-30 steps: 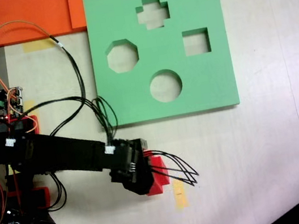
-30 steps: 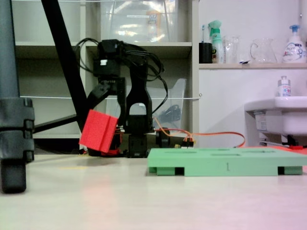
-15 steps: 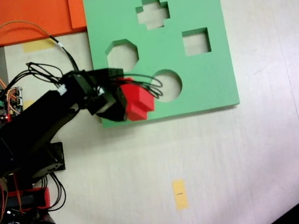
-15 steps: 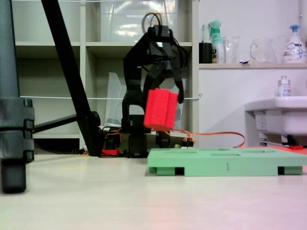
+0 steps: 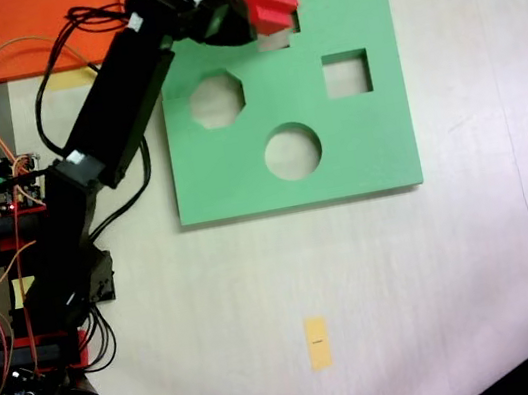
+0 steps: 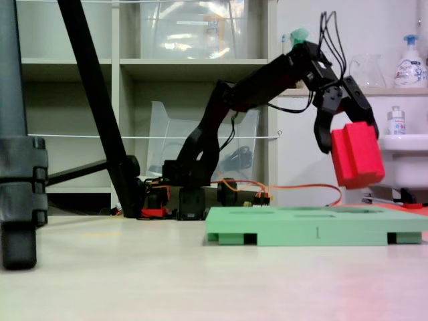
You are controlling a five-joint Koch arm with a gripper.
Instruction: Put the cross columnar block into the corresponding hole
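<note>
Gripper (image 6: 349,144) clamped on cross columnar block (image 6: 358,154), held tilted, clear above green board (image 5: 359,156). From above, block hides most of cross hole (image 5: 273,41). I'd square it upright, align arms, lower slowly.

One fixed view overhead, another table-level — shared board (image 5: 376,138)

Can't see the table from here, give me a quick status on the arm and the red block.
Claw shut on red cross block, held clear above green board. Block over the cross hole. Nothing in the way.
</note>
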